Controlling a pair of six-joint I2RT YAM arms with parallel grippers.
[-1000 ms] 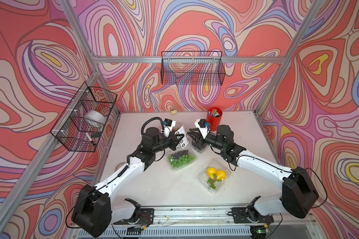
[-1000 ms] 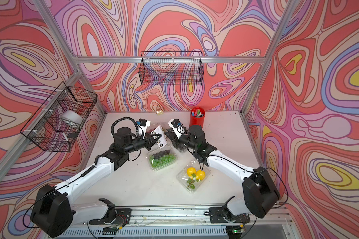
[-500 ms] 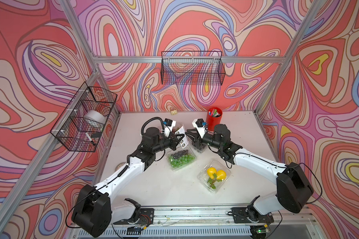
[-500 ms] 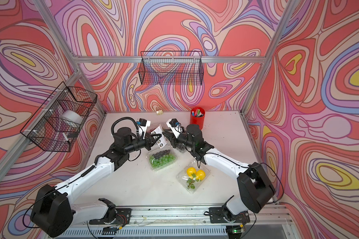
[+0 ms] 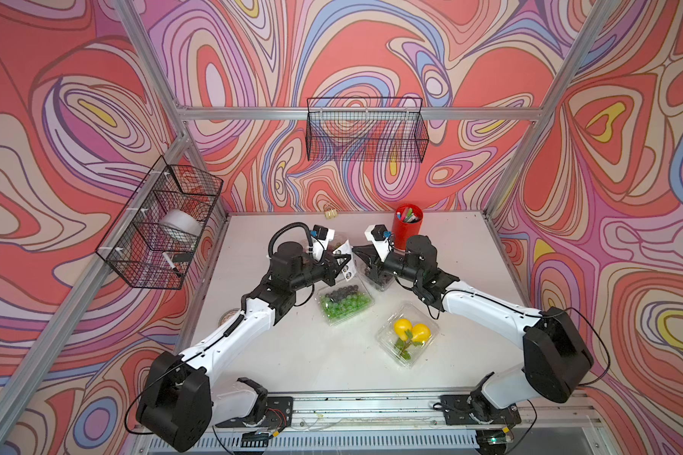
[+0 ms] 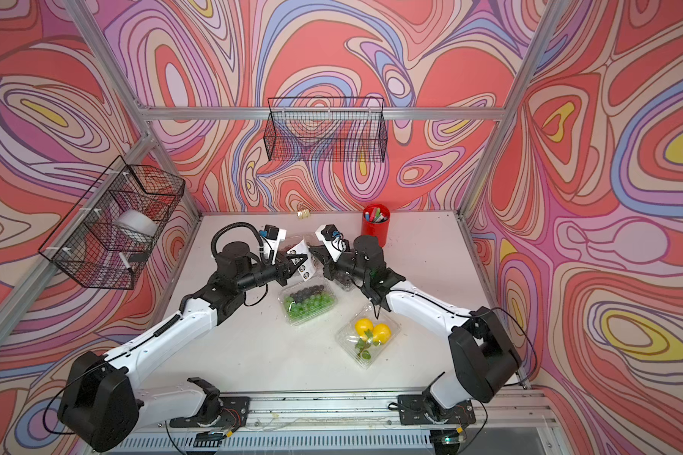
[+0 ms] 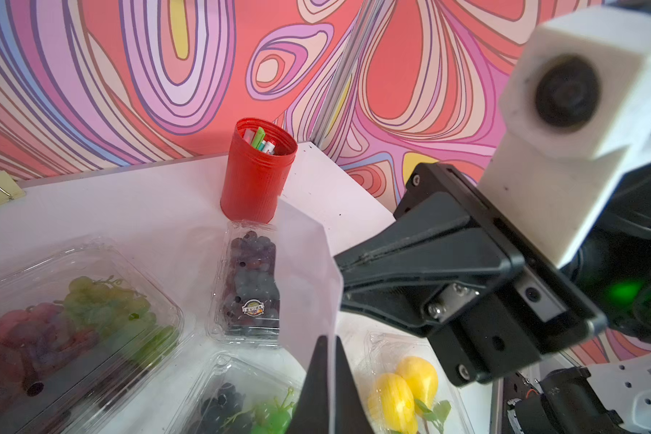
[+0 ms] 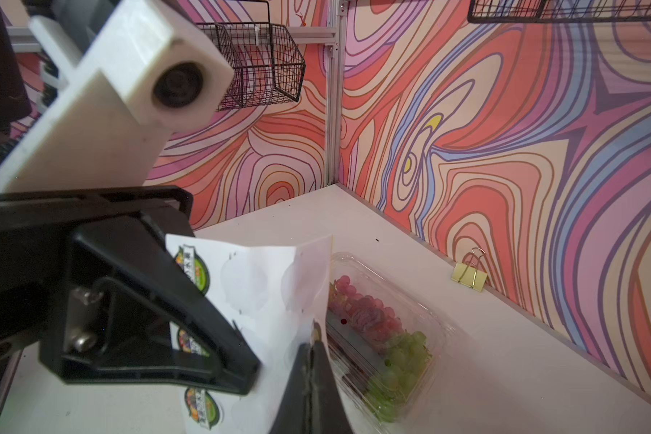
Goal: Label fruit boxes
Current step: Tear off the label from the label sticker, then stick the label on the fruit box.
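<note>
The white table (image 5: 292, 354) carries 4 clamshells mid-frame in both top views: red-green grapes box (image 7: 72, 300), green-and-dark grapes box (image 5: 344, 301), lemon box (image 5: 409, 335), dark grapes box (image 7: 250, 285). Above them, the left gripper (image 7: 327, 360) and right gripper (image 8: 311, 349) each pinch the sticker sheet (image 8: 264, 285), jaws closed.

Swirly red-pink walls (image 5: 371, 47), aluminium frame (image 5: 253, 113), white tabletop (image 5: 324, 354), wire baskets (image 5: 365, 130).
</note>
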